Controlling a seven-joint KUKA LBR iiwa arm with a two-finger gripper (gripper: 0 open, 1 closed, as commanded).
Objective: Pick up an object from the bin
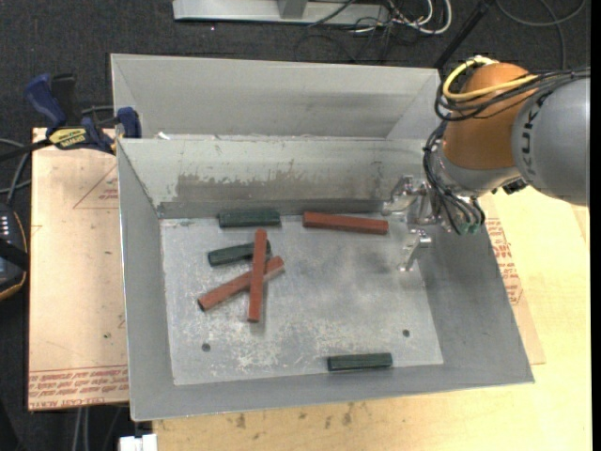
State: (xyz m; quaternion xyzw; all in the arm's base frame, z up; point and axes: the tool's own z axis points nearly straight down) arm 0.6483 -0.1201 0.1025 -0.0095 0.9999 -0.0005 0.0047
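My gripper hangs at the right side of the bin, a little above the floor, with nothing seen in it. Just to its left, along the back wall, lies a red-brown bar; its right end is closest to the gripper but apart from it. A dark green bar lies near the front edge, below and left of the gripper.
On the left half lie two red-brown bars crossed over each other, a short dark green bar touching them, and another dark green bar by the back wall. The arm with its orange cover enters from the right.
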